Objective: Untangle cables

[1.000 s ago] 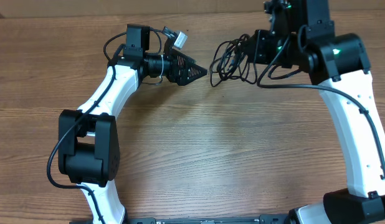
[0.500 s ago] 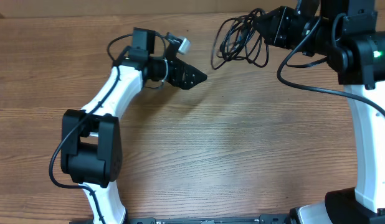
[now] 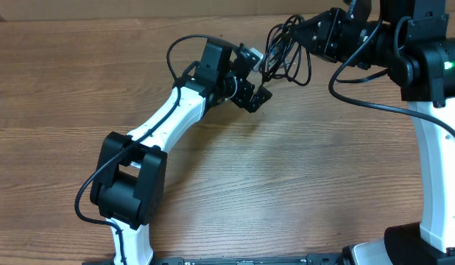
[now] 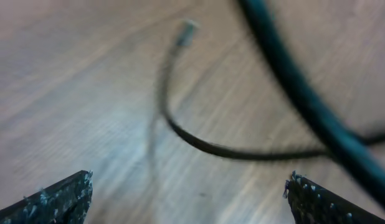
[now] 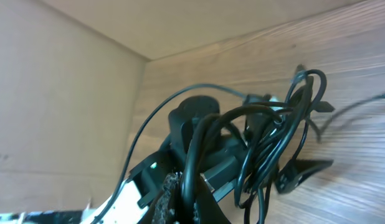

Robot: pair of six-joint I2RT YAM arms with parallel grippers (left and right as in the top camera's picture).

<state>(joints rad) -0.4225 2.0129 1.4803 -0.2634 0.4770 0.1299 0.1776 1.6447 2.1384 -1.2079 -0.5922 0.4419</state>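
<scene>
free: table centre | blocked: cables just beyond left tool

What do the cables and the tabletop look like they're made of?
The cables: thin black cords, probably rubber or plastic jacketed, with a slight sheen. They bend in loose loops. The table: a brown, matte surface with streaked wood grain. It could be laminate or solid wood; the look alone does not settle it.
</scene>
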